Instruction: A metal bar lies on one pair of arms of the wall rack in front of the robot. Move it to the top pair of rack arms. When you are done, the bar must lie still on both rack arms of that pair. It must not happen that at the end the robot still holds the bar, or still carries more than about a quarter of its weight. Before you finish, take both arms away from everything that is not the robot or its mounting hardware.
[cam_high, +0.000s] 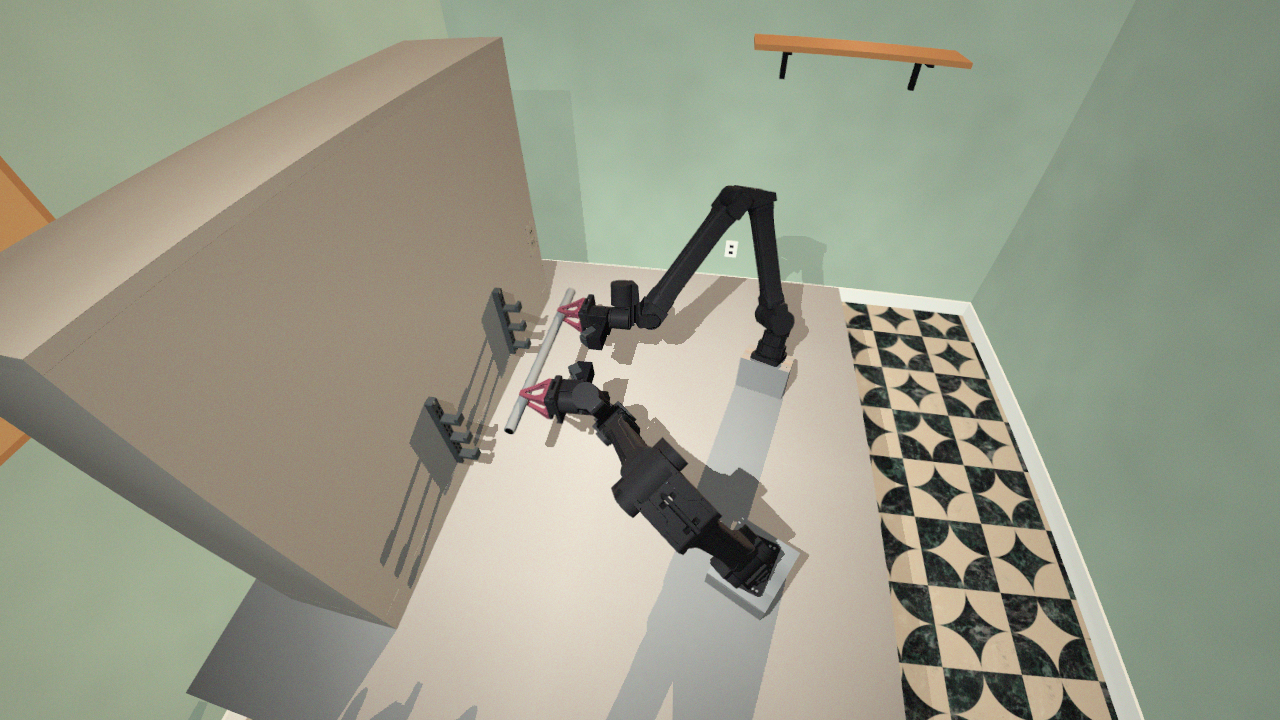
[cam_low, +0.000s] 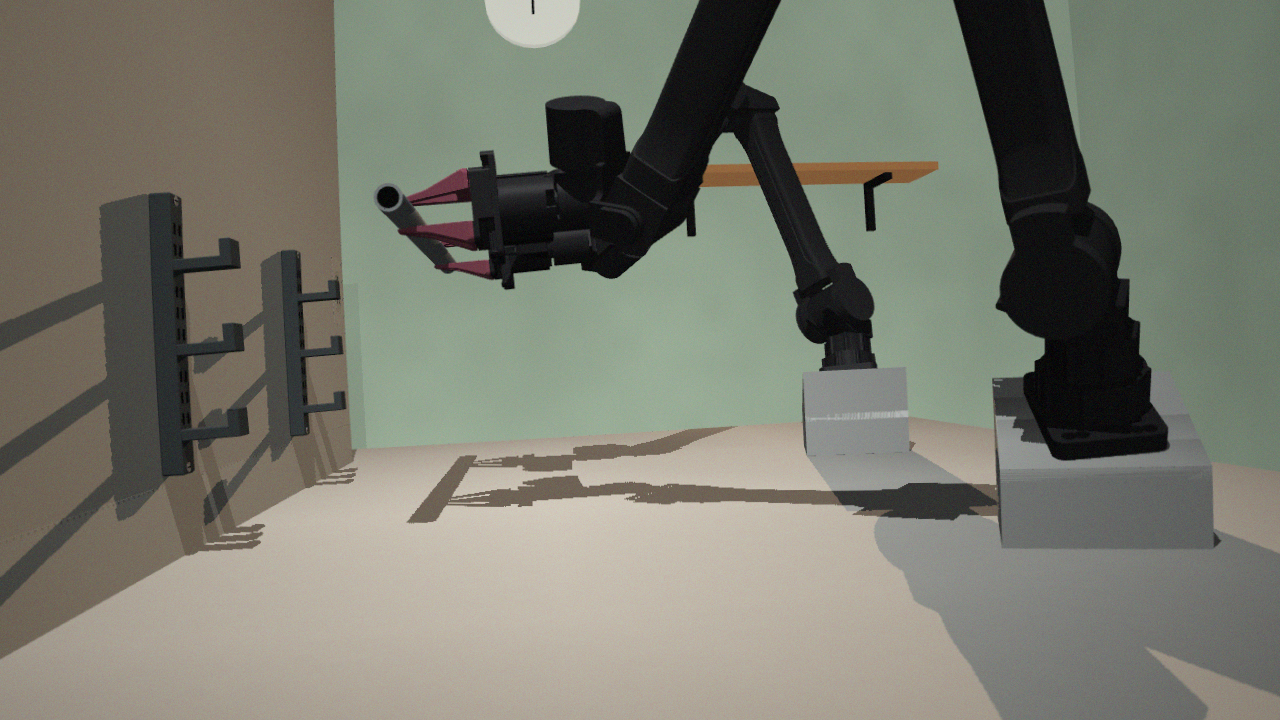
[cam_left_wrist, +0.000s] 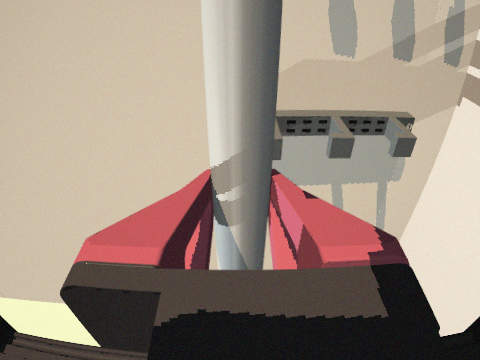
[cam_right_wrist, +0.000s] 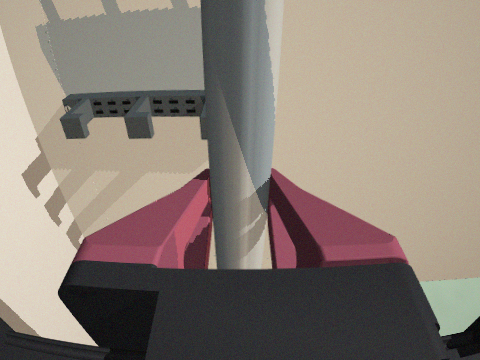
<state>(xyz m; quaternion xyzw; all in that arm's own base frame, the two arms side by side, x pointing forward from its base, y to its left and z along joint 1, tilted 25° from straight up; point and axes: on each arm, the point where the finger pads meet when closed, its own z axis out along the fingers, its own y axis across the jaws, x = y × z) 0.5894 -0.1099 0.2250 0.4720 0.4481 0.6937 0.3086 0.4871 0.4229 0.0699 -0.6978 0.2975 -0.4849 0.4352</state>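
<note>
Grey metal bar (cam_high: 541, 362) (cam_low: 404, 213) (cam_left_wrist: 240, 100) (cam_right_wrist: 240, 100) hangs before the rack, above the dark grey near top arm (cam_high: 453, 418) (cam_low: 205, 263) and far top arm (cam_high: 511, 306) (cam_low: 320, 295). Both tools should carry it inward together, past the upturned tips, then lower evenly. Left tool (cam_high: 525, 394) (cam_low: 407, 217) (cam_left_wrist: 242, 172) and right tool (cam_high: 563, 310) (cam_low: 431, 248) (cam_right_wrist: 240, 180) grip it, reaching roughly level.

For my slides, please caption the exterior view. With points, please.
Two grippers clamp a metal bar (cam_low: 409, 220) in the air, out from the wall rack (cam_low: 166, 358).
</note>
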